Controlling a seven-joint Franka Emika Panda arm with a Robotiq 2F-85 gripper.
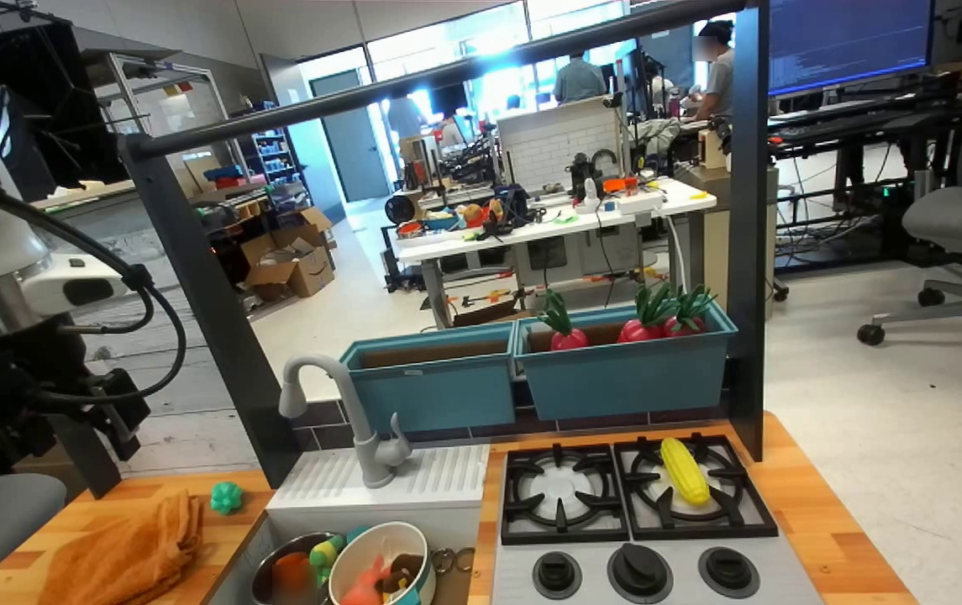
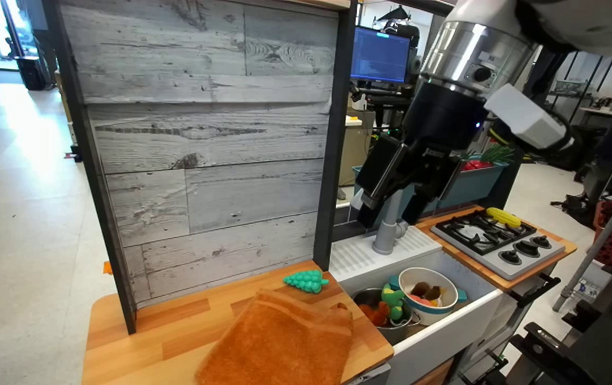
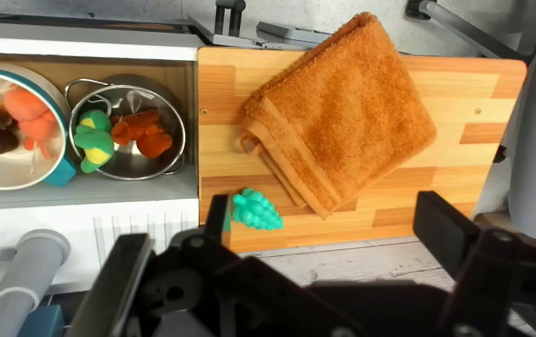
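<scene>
Blocky gripper point(image 3: 321, 217) — spread wide, fuzzy towel point(image 3: 352, 107), knobbly green toy point(image 3: 256, 210)

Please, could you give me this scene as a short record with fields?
claw: open, holding nothing
counter: orange towel, green toy grapes beside it
sink: white pot, metal pot, toys inside each
stove: yellow toy corn lying on top
knobs: three, black
teal planters: two, three red toy radishes in one

Teal planters point(image 1: 628, 378), yellow corn point(image 1: 685, 472) (on stove point(image 1: 595, 559))
</scene>
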